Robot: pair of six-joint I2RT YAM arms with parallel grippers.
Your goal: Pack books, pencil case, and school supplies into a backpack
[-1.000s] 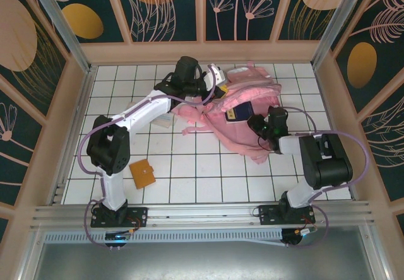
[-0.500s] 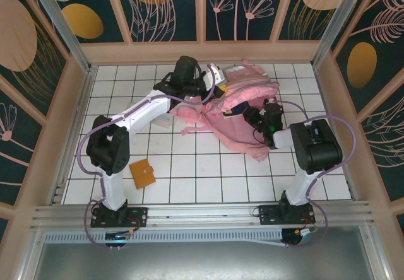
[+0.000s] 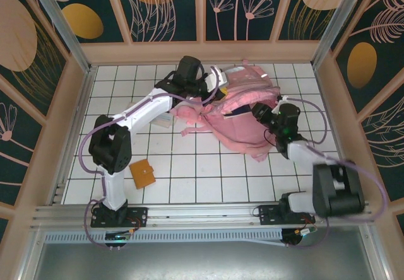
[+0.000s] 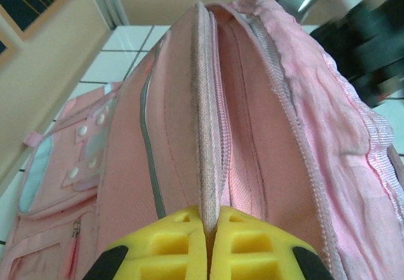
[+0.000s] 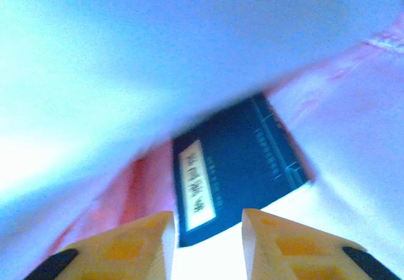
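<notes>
The pink backpack (image 3: 243, 119) lies at the back of the table with its mouth held open. My left gripper (image 3: 212, 88) is shut on the zip rim (image 4: 207, 166) and holds it up. The navy-blue book (image 5: 243, 166) with its pale label lies inside the bag. It sits just ahead of my right gripper (image 5: 207, 233), whose fingers are open and apart from it. In the top view my right gripper (image 3: 259, 111) sits at the bag's mouth. The orange-brown notebook (image 3: 141, 174) lies near the left arm's base. The clear pencil case (image 3: 165, 122) peeks from under the left arm. The loose pens are out of view.
A pink strap (image 3: 192, 128) trails onto the tiles left of the bag. Wooden walls enclose the white tiled table (image 3: 189, 185) on three sides. My right arm (image 4: 369, 37) shows blurred beside the backpack in the left wrist view.
My right arm swung its elbow out to the right and its gripper rose at the bag's mouth. The blue book went partly out of sight under the pink fabric. The left gripper kept its hold.
</notes>
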